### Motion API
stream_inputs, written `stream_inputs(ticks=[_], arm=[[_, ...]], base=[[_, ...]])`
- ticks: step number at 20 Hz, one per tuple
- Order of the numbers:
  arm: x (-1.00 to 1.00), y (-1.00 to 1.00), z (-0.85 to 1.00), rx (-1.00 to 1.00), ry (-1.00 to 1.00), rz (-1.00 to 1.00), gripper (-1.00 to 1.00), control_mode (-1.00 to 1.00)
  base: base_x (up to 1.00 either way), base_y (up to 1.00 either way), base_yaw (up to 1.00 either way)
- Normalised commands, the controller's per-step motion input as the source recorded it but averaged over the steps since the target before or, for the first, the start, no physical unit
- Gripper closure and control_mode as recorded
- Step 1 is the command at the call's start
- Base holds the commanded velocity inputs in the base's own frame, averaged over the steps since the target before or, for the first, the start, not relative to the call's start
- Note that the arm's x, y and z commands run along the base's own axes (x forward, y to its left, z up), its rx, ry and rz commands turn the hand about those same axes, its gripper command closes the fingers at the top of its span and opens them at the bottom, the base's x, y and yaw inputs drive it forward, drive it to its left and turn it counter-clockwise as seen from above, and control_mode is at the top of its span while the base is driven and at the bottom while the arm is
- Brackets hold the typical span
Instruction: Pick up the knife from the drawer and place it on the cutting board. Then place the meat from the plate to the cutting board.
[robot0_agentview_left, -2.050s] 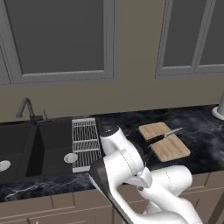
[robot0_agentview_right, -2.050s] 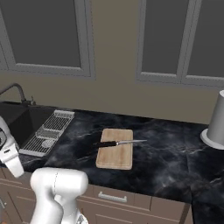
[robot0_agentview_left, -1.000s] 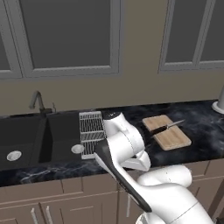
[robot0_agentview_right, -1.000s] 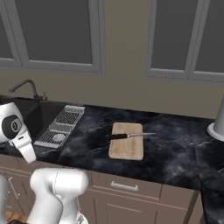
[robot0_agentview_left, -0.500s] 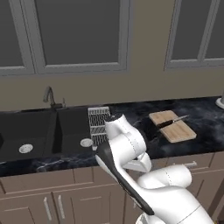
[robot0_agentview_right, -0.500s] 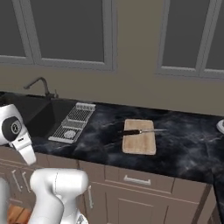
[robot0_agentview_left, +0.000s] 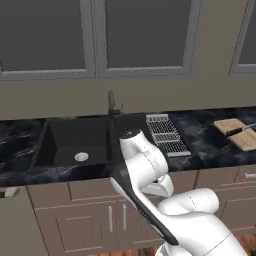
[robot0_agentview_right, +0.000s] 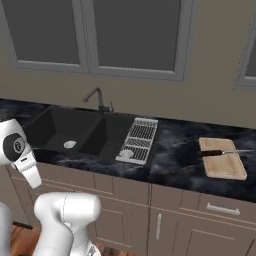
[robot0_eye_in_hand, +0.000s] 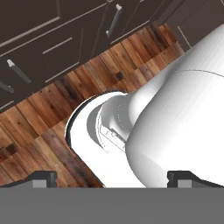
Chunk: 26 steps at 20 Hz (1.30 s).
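Dark fingers (robot0_eye_in_hand: 112, 178) spread wide and empty over wooden floor (robot0_eye_in_hand: 52, 131), black-handled silver knife (robot0_agentview_right: 226, 152) lying on light-tan wooden cutting board (robot0_agentview_right: 222, 164), far off on black marble counter (robot0_agentview_right: 175, 150)

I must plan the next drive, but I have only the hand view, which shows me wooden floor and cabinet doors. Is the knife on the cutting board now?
Observer: Yes. In the right base view the knife lies across the far part of the cutting board.
Operator: What is on the counter in front of the base?
Observer: The black sink, with the faucet behind it.
Operator: And what is between the sink and the board?
Observer: Only bare counter; the white drying rack is over the right part of the sink. The cutting board lies further right, apart from it.
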Motion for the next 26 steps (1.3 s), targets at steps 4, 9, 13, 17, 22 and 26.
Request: stream_inputs(ticks=[4, 9, 13, 17, 22, 26], arm=[[0.0, 0.0, 0.0, 0.0, 0.0, 0.0, -1.0, 1.0], [0.0, 0.0, 0.0, 0.0, 0.0, 0.0, -1.0, 1.0], [0.0, 0.0, 0.0, 0.0, 0.0, 0.0, -1.0, 1.0], [0.0, 0.0, 0.0, 0.0, 0.0, 0.0, -1.0, 1.0], [0.0, 0.0, 0.0, 0.0, 0.0, 0.0, -1.0, 1.0], [0.0, 0.0, 0.0, 0.0, 0.0, 0.0, -1.0, 1.0]], base=[[-0.03, 1.0, 0.07], [0.0, 0.98, 0.08], [0.0, 0.93, 0.12], [0.17, 0.62, 0.15], [0.34, 0.3, 0.2], [0.41, 0.29, 0.26]])
